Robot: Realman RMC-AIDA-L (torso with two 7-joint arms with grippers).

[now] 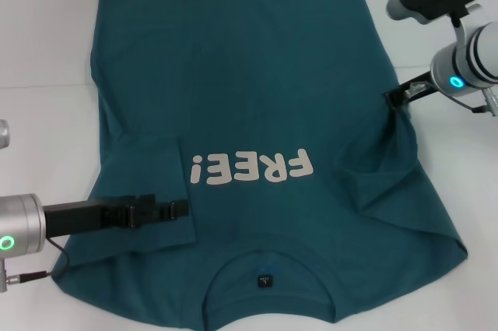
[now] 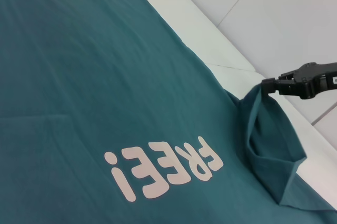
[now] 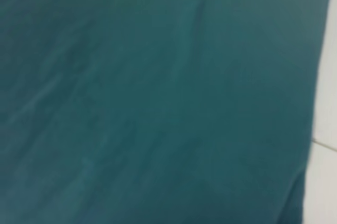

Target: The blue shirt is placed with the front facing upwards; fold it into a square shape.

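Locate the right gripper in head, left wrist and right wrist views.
Head: right gripper at the shirt's right edge, pinching a fold.
Left wrist: same gripper far right, lifting the fold.
Right wrist: not in it, only shirt fabric.
Shared landmark: FREE! lettering, head and left wrist only.

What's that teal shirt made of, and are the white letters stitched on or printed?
The blue shirt looks like soft matte knit fabric, probably cotton: it creases and drapes loosely where the right claw pinches its side. The white "FREE!" lettering looks printed, flat with clean edges and no visible thread. The left claw hovers above the folded sleeve.
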